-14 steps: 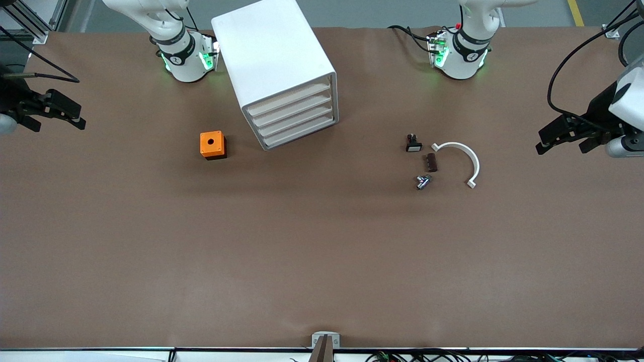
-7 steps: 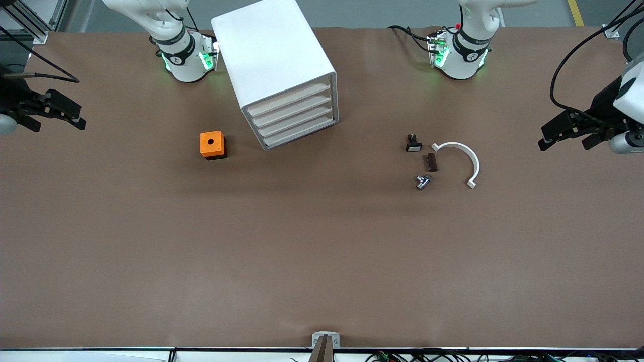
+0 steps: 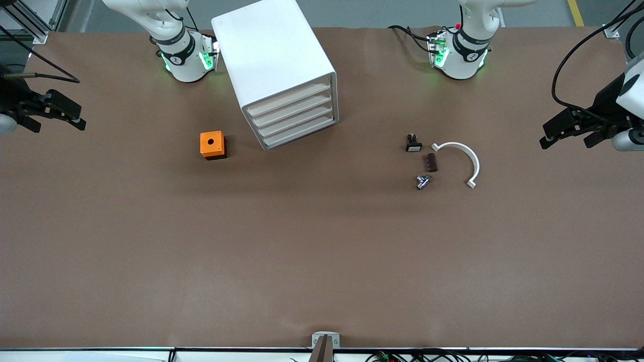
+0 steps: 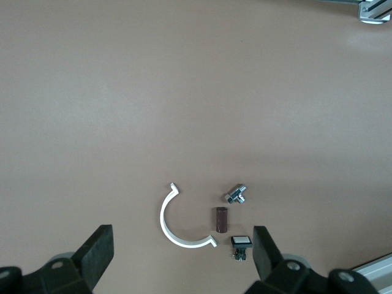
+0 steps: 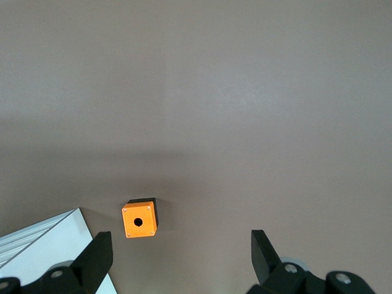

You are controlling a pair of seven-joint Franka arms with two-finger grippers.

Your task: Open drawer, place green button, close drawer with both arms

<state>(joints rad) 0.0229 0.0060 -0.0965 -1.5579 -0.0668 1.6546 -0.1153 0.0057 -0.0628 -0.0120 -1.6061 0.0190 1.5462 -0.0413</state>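
The white cabinet [image 3: 274, 55] stands between the two arm bases, and its stacked drawers [image 3: 294, 116] are all shut. No button with a green cap shows in any view. My left gripper [image 3: 566, 137] hangs open over the left arm's end of the table, with nothing between its fingers [image 4: 98, 252]. The left wrist view looks down past that gripper [image 4: 182, 254] on a cluster of small parts. My right gripper [image 3: 54, 115] hangs open and empty over the right arm's end. In the right wrist view that gripper [image 5: 179, 257] is above bare table near the cabinet's corner [image 5: 37, 245].
An orange box with a hole [image 3: 212, 144] [image 5: 138, 220] sits beside the cabinet toward the right arm's end. Toward the left arm's end lie a black button with a white face [image 3: 413, 144] [image 4: 240, 242], a brown block [image 3: 431, 162], a silver fitting [image 3: 422, 181] and a white arc [image 3: 465, 153].
The left gripper has drifted a little toward the left arm's end of the table and toward the bases. The right arm has not moved.
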